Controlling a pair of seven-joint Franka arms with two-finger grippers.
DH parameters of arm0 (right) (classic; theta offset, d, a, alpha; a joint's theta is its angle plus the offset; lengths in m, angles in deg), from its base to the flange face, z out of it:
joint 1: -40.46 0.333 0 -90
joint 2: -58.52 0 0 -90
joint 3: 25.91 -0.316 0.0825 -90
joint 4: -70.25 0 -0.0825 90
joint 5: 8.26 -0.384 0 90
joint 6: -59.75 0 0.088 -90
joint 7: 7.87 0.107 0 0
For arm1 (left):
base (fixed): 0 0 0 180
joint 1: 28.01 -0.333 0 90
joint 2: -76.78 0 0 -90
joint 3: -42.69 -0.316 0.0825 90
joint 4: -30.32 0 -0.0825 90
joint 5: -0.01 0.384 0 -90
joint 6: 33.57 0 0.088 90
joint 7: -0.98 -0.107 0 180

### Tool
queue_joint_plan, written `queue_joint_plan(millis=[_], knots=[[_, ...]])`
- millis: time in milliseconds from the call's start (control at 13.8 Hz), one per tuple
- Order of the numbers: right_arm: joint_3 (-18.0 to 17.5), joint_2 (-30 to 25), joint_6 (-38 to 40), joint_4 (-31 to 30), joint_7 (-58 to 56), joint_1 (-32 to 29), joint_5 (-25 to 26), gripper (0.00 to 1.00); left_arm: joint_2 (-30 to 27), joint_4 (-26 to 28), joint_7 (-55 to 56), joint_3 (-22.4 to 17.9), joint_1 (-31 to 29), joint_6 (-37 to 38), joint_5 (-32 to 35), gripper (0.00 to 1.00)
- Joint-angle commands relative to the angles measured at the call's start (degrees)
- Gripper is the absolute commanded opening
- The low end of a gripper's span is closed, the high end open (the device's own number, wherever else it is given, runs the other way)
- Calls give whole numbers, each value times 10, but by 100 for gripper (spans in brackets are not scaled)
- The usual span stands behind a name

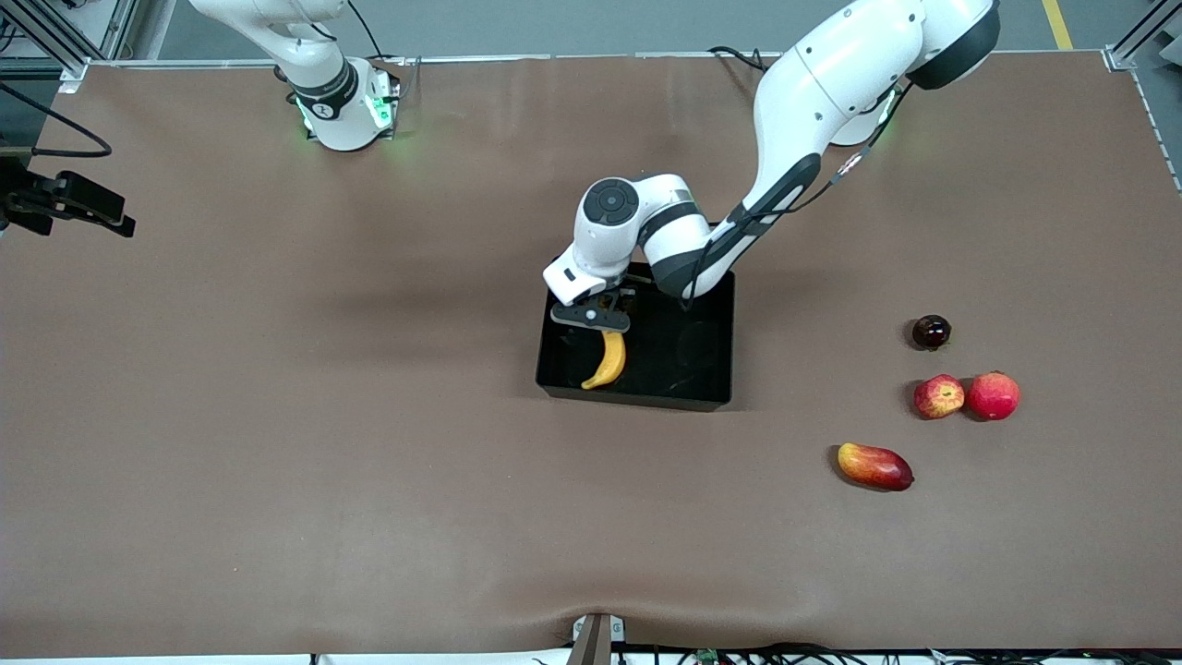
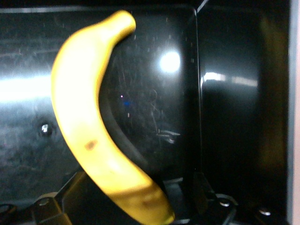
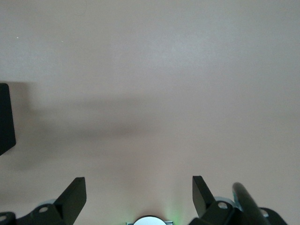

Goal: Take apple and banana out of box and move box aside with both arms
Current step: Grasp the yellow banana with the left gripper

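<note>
Left hand (image 1: pixel 592 316) down inside the box (image 1: pixel 704 380), released and spread wide, straddling the far end of the banana (image 1: pixel 608 360), long axis running from the hand straight toward the near wall. Right hand (image 3: pixel 139 197) also released, parked over bare bench (image 1: pixel 277 416) well off toward its own end, so clearly the left one's job. Apple (image 1: pixel 938 396) already out on the bench.

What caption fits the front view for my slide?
Left claw open over the banana in the box; apple already out on the table.
</note>
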Motion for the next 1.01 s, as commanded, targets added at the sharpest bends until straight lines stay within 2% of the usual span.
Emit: queue_joint_plan(millis=[0,217,290,362,434,507,579,797,941], knots=[[-6,18,5,7,-5,-6,-7,100,16,-31,14,-55,44,-18,12,100],[-6,21,6,2,-5,-8,-7,100,21,-30,25,-59,44,-38,12,100],[-6,21,6,2,-6,-8,-8,100,22,-30,37,-60,44,-39,8,92],[-7,23,6,2,-5,-7,-8,100,28,-31,51,-61,44,-41,5,73],[-7,26,6,2,-5,-6,-10,100,27,-31,72,-61,46,-47,8,43],[-7,26,7,1,-5,-4,-17,100,21,-29,87,-61,46,-47,12,17],[-7,27,7,1,-5,-4,-23,100,16,-29,91,-59,47,-46,12,0],[-8,28,5,4,-6,6,-31,100,-9,-26,96,-49,47,-14,9,0],[-8,33,3,7,1,39,-36,100,-33,-28,93,-29,41,28,8,0]])
